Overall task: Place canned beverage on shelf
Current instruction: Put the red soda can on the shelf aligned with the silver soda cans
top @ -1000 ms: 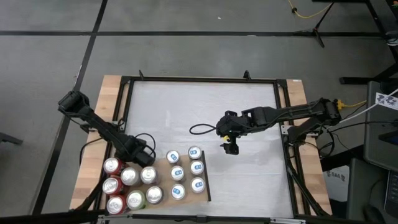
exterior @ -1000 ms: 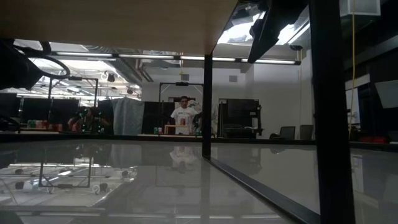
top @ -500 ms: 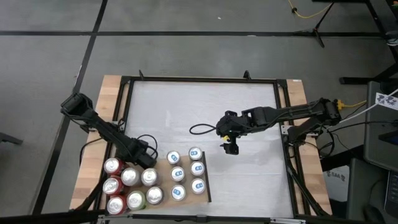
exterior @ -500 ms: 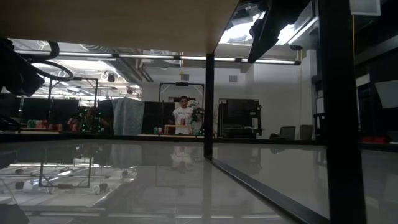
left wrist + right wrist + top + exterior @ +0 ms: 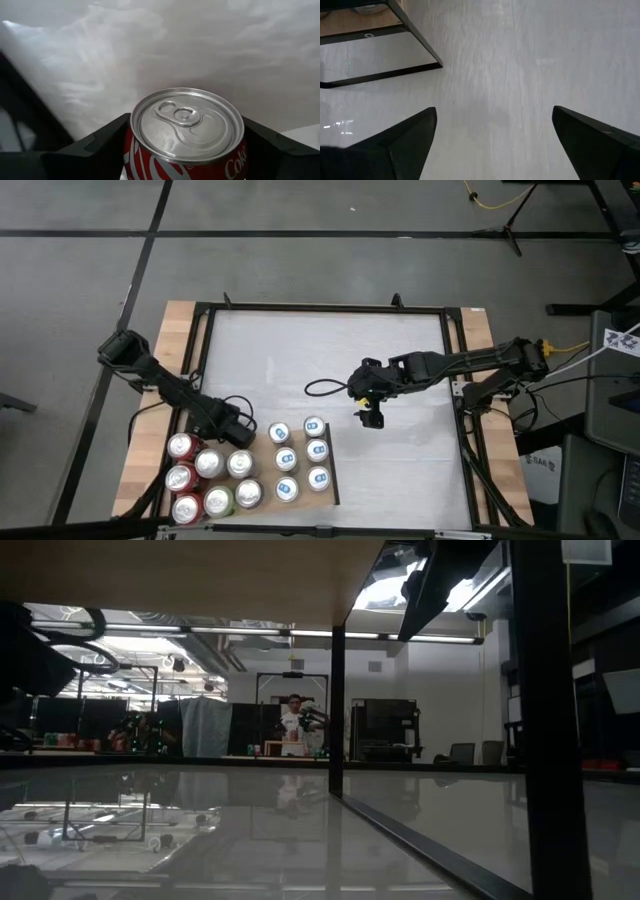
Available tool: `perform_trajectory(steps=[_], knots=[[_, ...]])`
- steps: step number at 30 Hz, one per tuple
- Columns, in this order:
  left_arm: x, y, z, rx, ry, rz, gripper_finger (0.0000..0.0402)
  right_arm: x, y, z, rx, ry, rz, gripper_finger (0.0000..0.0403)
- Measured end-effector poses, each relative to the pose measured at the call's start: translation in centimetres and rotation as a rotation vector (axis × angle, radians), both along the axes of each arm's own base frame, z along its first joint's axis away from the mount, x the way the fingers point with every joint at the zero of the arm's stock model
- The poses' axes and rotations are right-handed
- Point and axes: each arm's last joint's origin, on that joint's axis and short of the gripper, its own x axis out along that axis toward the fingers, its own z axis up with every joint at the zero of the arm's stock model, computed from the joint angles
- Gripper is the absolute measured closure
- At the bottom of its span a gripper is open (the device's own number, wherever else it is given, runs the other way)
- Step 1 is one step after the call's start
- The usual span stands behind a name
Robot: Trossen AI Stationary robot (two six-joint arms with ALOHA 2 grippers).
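1. Where the worktop [image 5: 330,360] meets its near-left corner, the shelf [image 5: 300,448] lies flat, a light wood panel with a dark strip on the edge facing the worktop's centre.
2. Six blue-and-white cans [image 5: 301,454] stand upright on the shelf in two rows.
3. On the shelf, toward the left edge, a cluster of upright cans [image 5: 210,480] stands packed together: several red, one green, silver tops showing.
4. Left claw [image 5: 238,433] sits at the far side of that cluster, near the shelf's far-left corner.
5. Left wrist view: a red Coca-Cola can [image 5: 187,132] stands upright between the two dark fingers [image 5: 95,150], one on each side. The fingers press the can.
6. Right claw [image 5: 371,418] hovers over bare worktop near the centre, well apart from the shelf and all cans.
7. Right wrist view: its fingers [image 5: 400,140] stand wide apart with nothing between them.
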Motion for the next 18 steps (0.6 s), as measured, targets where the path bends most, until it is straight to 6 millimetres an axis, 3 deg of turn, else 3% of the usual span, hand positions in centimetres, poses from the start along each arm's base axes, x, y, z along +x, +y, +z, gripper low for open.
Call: perform_trajectory(steps=[18], knots=[[2.2,5.1,0.0,0.059,-0.056,0.055,0.0117,0.0,0.0,0.0,0.000,-0.001,0.000,0.0017]])
